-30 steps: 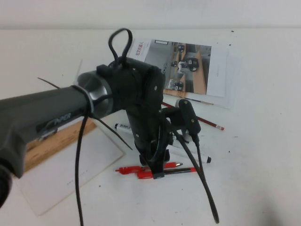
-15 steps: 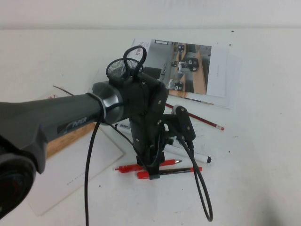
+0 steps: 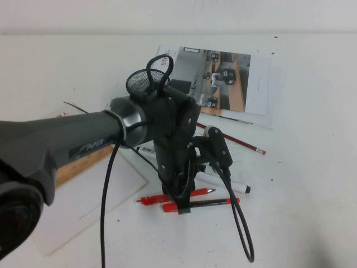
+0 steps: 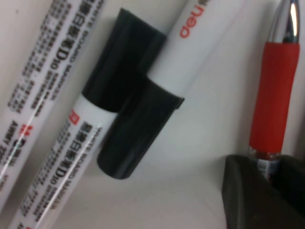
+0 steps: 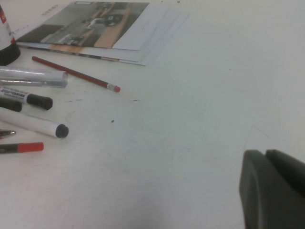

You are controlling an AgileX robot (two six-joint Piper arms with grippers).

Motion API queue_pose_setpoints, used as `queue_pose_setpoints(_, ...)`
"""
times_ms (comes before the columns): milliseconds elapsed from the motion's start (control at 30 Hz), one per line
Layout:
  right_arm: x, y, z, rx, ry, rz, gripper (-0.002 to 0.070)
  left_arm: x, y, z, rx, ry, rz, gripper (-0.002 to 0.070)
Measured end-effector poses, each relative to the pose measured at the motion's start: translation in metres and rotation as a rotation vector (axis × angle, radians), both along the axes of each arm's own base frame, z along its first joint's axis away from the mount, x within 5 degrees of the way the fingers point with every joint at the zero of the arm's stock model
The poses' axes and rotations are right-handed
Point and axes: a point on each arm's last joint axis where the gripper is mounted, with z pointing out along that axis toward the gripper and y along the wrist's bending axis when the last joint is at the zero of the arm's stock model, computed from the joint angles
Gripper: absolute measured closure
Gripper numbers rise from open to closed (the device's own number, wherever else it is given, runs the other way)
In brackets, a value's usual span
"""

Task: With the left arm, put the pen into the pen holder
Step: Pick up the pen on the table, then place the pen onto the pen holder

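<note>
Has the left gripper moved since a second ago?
Yes. In the high view the left gripper has dropped lower onto the red pen, and the arm swung aside, uncovering the pen holder beside the brochure.

Count on the table (image 3: 312,184):
- all-red pen (image 3: 201,193): 1
- red-capped pen with black barrel (image 3: 212,203): 1
- white markers with black caps: 3 in the left wrist view (image 4: 28,95) (image 4: 62,176) (image 4: 200,43)
- red pencil (image 3: 231,138): 1
- clear tube (image 5: 33,76): 1
- mesh pen holder (image 3: 138,82): 1
- brochure stack (image 3: 234,84): 1
- white sheet (image 3: 83,209): 1
</note>
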Motion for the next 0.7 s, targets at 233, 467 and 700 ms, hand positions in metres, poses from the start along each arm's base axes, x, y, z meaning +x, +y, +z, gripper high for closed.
queue_pose_setpoints(233,0.0,0.0,0.0,0.0,0.0,0.0,0.0698,-0.001,0.0,0.0,-0.002,0.014,0.007,0.0606)
queue_pose_setpoints(467,0.0,0.0,0.0,0.0,0.0,0.0,0.0698,-0.007,0.006,0.034,-0.041,-0.021,0.043,0.0606)
queue_pose_setpoints(700,0.0,0.0,0.0,0.0,0.0,0.0,0.0698,-0.018,0.022,0.12,-0.265,-0.218,0.101,0.0606)
